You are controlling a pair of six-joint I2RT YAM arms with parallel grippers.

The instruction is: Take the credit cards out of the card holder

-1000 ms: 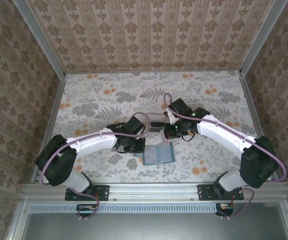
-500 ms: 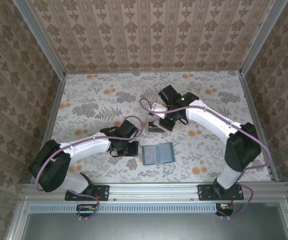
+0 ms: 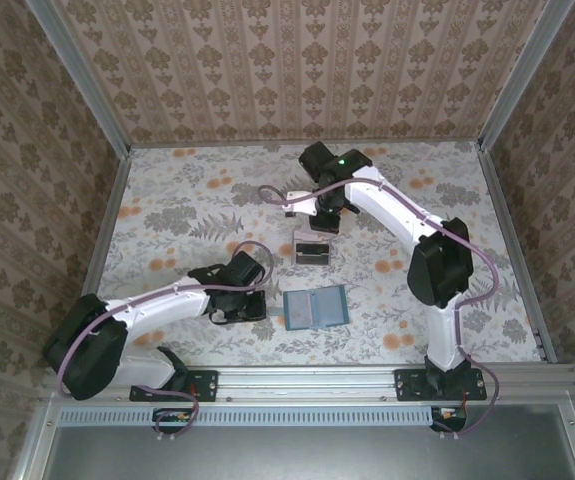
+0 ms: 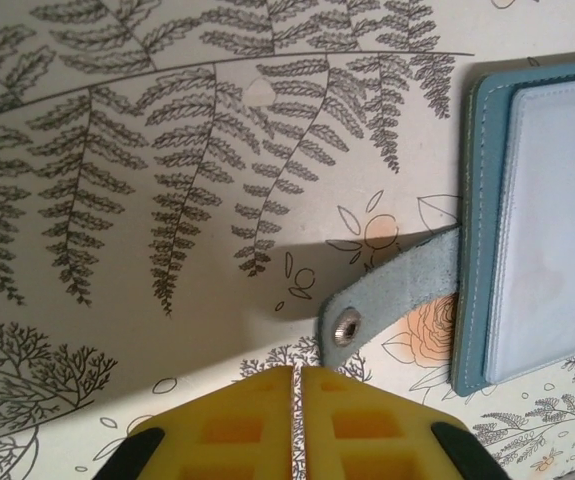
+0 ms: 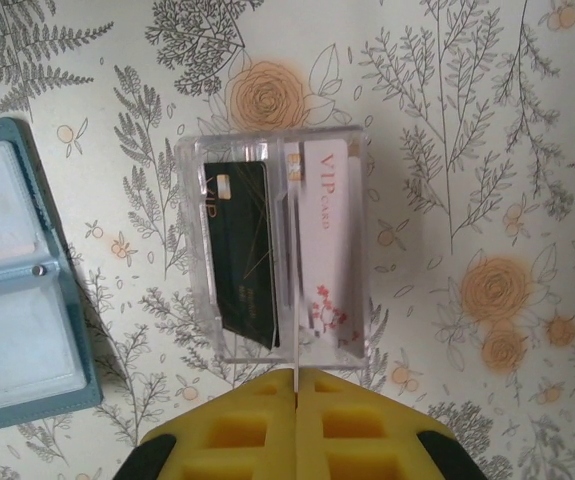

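Two credit cards (image 5: 239,250), the dark one beside a pale card (image 5: 329,240), sit in a clear box (image 5: 191,200) at the middle of the right wrist view. They look thin, light, stiff and slick, so a pinch on an exposed short edge would likely serve best. The card holder (image 3: 315,308) lies open on the worktop (image 3: 187,200) at lower centre of the top view, just below the box. It looks soft and light, likely to slide if tugged, and its clear pockets look empty. Its strap (image 4: 387,295) points toward the left gripper (image 4: 297,410), which is all but closed and empty. The right gripper (image 5: 295,415) is closed on a thin card.

A second ago both arms crowded over the holder. Now the right arm has swung to upper centre, the left has drawn back to lower left, and the box stands uncovered.
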